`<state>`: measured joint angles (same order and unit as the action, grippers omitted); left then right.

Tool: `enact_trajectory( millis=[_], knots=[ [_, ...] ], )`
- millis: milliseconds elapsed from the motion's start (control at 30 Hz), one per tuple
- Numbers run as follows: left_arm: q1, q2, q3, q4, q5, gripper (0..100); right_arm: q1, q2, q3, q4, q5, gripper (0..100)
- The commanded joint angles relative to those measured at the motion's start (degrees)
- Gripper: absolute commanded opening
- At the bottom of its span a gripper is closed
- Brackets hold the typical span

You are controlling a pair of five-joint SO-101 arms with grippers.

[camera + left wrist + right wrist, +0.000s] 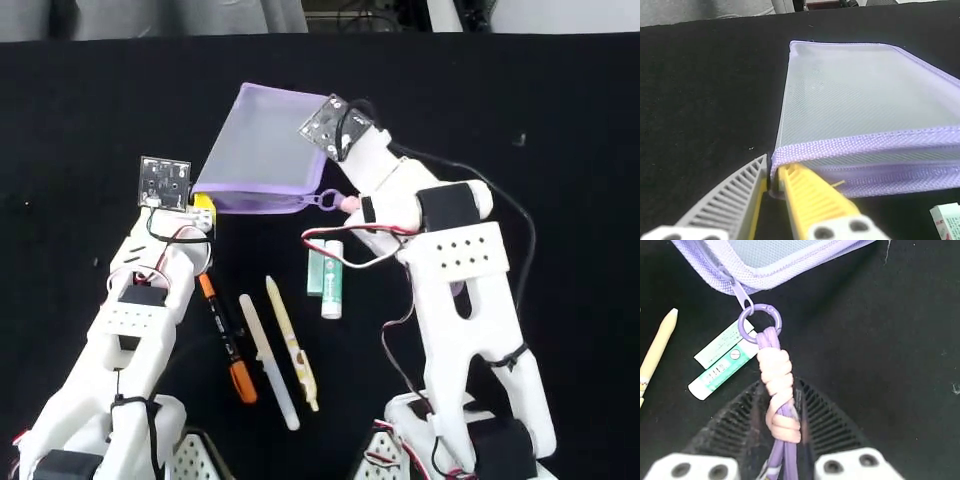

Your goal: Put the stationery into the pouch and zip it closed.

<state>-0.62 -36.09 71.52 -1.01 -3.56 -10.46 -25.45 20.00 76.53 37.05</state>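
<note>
A translucent pouch (pixel 265 145) with purple trim lies at the back middle of the black table. My left gripper (pixel 771 184), one finger grey and one yellow, is shut on the pouch's (pixel 865 100) near left corner. My right gripper (pixel 782 412) is shut on the braided pink and purple cord (pixel 775 375) tied to the zipper's ring (pixel 760 320). The zipper pull (pixel 325 199) sits at the pouch's right end. In front of the pouch lie an orange-tipped black marker (pixel 225 335), a white pen (pixel 268 362), a cream pen (pixel 291 343) and two green-white sticks (pixel 327 275).
The black table (pixel 560 120) stretches wide on both sides of the pouch and behind it. A red and white cable (pixel 345 240) loops from the right arm above the green-white sticks. Both arm bases stand at the table's near edge.
</note>
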Motion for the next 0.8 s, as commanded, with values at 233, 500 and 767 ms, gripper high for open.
enact_trajectory(
  millis=[233, 500, 767],
  knots=[
    [-1.8, -1.1, -2.5, -1.0, 6.7, 8, 2.5, -1.9, -3.0, 0.4, 0.0, 1.1],
    [3.7, -1.0, -0.1, -1.1, 6.3, 23, 2.5, -2.0, -3.0, 0.4, 0.0, 1.1],
    [4.4, -0.8, 3.2, -10.4, 6.3, 23, 2.5, -2.0, -3.1, 0.4, 0.0, 1.1]
  ],
)
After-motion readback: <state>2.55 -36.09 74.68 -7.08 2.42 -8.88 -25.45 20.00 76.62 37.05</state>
